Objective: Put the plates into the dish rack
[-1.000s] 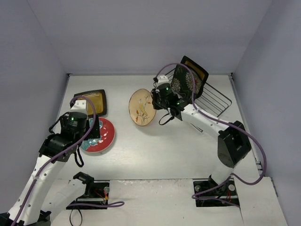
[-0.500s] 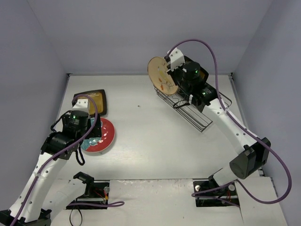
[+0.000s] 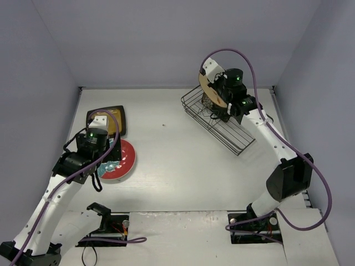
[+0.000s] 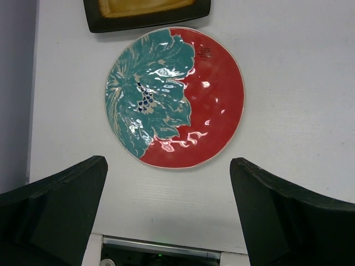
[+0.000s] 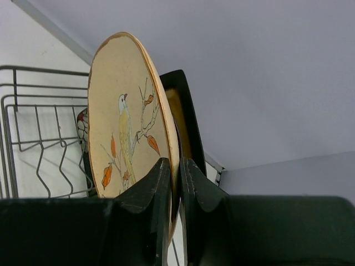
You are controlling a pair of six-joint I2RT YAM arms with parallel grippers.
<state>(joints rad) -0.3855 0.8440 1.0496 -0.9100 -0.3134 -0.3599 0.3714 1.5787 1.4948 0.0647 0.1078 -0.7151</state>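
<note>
My right gripper point(image 3: 218, 103) is shut on the lower rim of a round cream plate point(image 3: 209, 90) with a brown rim, held on edge over the far end of the black wire dish rack point(image 3: 230, 133). In the right wrist view the cream plate point(image 5: 125, 127) shows a painted bird, and the fingertips point(image 5: 166, 172) pinch its edge. A square amber plate point(image 5: 186, 116) stands right behind it, and a sliver of a dark flowered plate point(image 5: 83, 130) shows beyond. My left gripper point(image 4: 168, 172) hangs open above the round red-teal plate point(image 4: 175, 97), which lies flat on the table.
Another square amber plate point(image 3: 108, 119) with a dark rim lies flat just beyond the red-teal plate point(image 3: 123, 159), near the left wall. The rack's wavy wires point(image 5: 39, 160) rise to the left of the held plate. Walls close in on the left, back and right.
The right arm carried the cream plate from over the table's middle up and right to the rack, then lowered it toward the wires. The left arm edged slightly forward over the red-teal plate.
</note>
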